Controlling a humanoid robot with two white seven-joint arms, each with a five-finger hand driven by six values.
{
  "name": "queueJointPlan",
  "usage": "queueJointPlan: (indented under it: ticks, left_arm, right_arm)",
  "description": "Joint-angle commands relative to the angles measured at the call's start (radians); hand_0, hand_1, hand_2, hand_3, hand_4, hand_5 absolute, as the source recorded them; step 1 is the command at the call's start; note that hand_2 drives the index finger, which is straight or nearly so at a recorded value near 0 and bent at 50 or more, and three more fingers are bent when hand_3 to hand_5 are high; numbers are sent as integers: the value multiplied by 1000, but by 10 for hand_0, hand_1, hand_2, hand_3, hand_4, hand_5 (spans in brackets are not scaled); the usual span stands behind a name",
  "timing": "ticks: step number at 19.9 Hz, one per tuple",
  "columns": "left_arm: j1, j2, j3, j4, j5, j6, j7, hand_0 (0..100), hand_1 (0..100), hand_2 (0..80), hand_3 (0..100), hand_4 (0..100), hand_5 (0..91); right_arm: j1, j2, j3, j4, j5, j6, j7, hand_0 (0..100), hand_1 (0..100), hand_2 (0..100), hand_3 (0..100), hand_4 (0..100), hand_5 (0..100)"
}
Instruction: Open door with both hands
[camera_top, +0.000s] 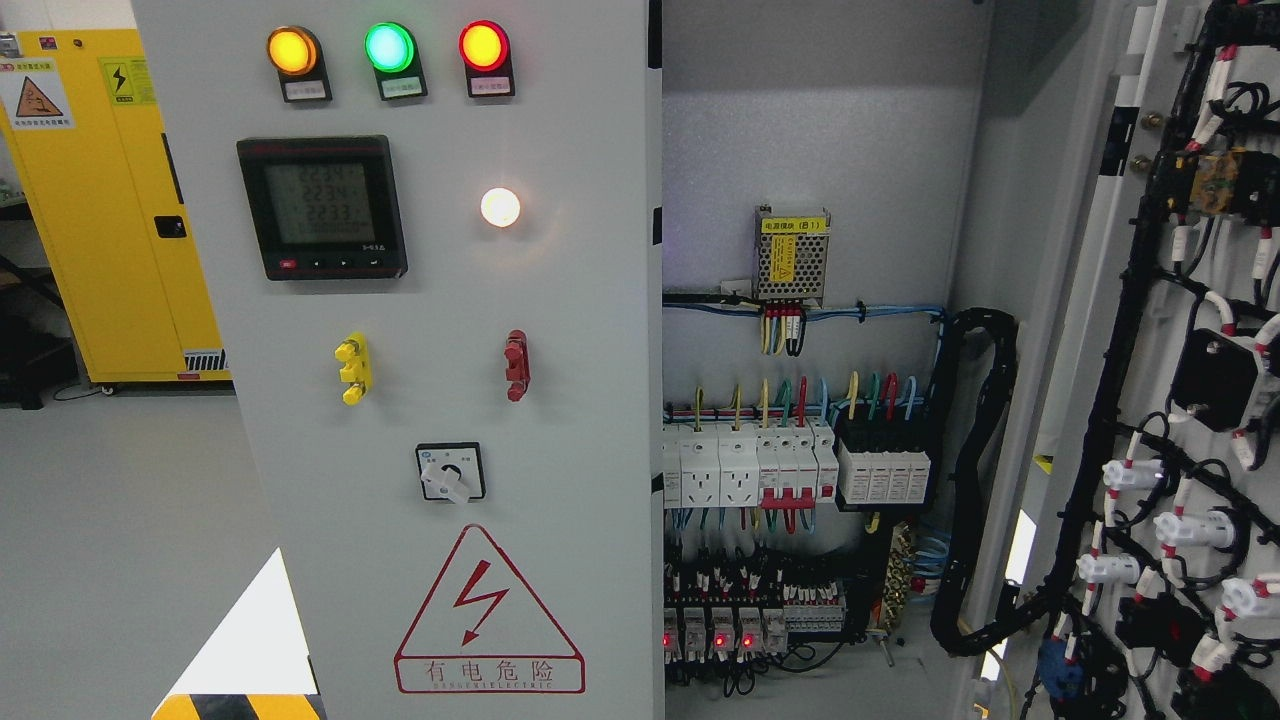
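One view only, from the head camera; it faces an electrical cabinet head-on and close, roughly level with the meter (322, 207) on the closed left door (440, 400); the frame cuts that door top and bottom; the open right door (1180, 400) runs off the right edge; the cabinet interior (800, 420) fills the middle; a yellow cabinet (100, 200) stands farther off at left.
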Motion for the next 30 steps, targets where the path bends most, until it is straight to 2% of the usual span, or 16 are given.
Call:
queueJointPlan:
  ticks: [1,5,10,13,17,20,23,28,30]
  left_arm:
    - [1,-14,8,219,-9,1,25,0,0,0,0,0,0]
    - [1,-18,9,216,-3,1,77,0,0,0,0,0,0]
    - [1,-20,8,211,-3,-7,79,0,0,0,0,0,0]
    - [-2,-17,8,210,0,-7,79,0,0,0,0,0,0]
    - [-5,-20,32,208,3,-7,79,0,0,0,0,0,0]
    - [-12,-20,75,208,3,-7,79,0,0,0,0,0,0]
    - [-12,-20,75,208,3,-7,79,0,0,0,0,0,0]
    - [-12,-21,75,208,3,-7,79,0,0,0,0,0,0]
    - [-12,-21,77,208,3,-7,79,0,0,0,0,0,0]
  right_arm:
    - [0,-25,-2,-2,1,-2,1,222,9,0,0,0,0]
    - [0,-23,-4,-6,0,-2,1,222,9,0,0,0,0]
    - [3,-23,-7,-38,-2,-10,1,222,8,0,0,0,0]
    - [53,-26,-7,-295,5,-15,1,222,9,0,0,0,0]
    - [158,-66,-14,-847,-5,-13,-1,222,10,0,0,0,0]
    - [219,-67,-80,-1234,-8,-13,-2,222,10,0,0,0,0]
    - [233,-64,-77,-1533,-6,-11,-2,221,9,0,0,0,0]
    - [235,-71,-53,-1860,-6,-18,-1,223,9,0,0,0,0]
    - [207,-69,-53,-1937,-6,-59,-1,223,9,0,0,0,0]
